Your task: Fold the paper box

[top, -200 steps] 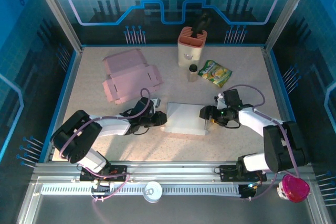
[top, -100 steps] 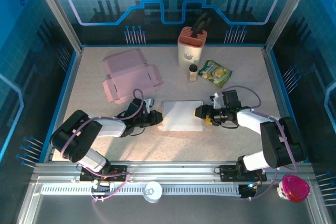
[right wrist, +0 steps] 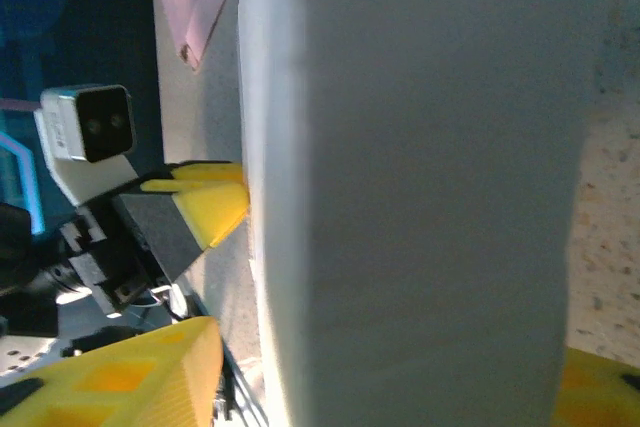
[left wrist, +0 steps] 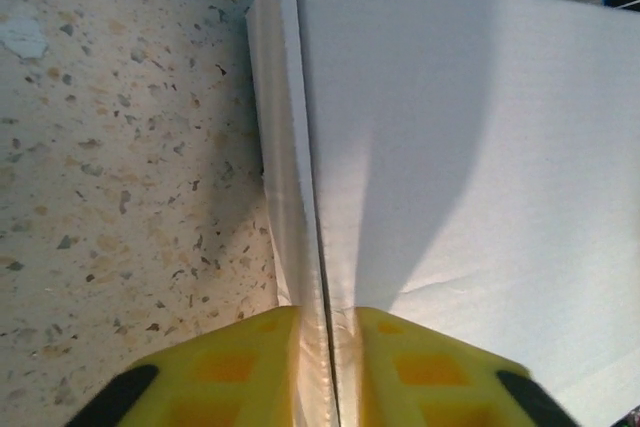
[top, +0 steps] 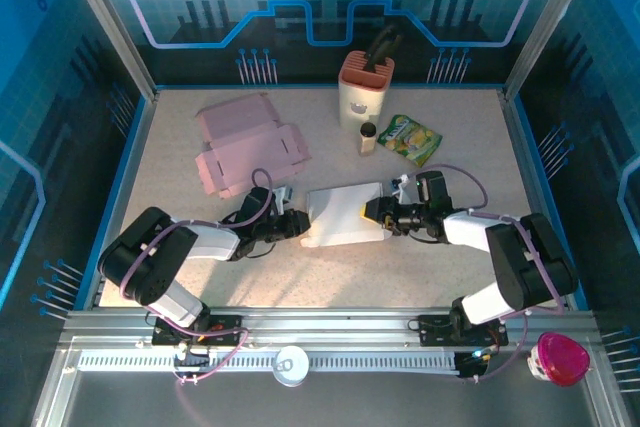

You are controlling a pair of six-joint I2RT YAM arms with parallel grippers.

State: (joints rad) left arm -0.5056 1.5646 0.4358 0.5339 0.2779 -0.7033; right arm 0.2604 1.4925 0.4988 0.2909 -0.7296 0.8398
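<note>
The white paper box (top: 345,215) lies closed in the middle of the table, turned slightly askew. My left gripper (top: 298,224) is at its left end. In the left wrist view the gripper (left wrist: 328,322) is shut on a thin double edge of the box (left wrist: 470,147). My right gripper (top: 375,210) is at the box's right end. In the right wrist view its jaws (right wrist: 385,347) straddle the box (right wrist: 420,197). A strip of table shows between the left finger (right wrist: 120,382) and the box wall. The left gripper's yellow finger (right wrist: 215,197) shows at the far end.
A flat pink box blank (top: 245,142) lies at the back left. A cream and pink holder (top: 364,89), a small bottle (top: 367,138) and a green snack bag (top: 410,138) stand behind the white box. Blue walls enclose the table.
The right gripper has moved left onto the box's right end and its jaws have narrowed. The box has slid back and turned slightly. The left gripper stays on the left edge.
</note>
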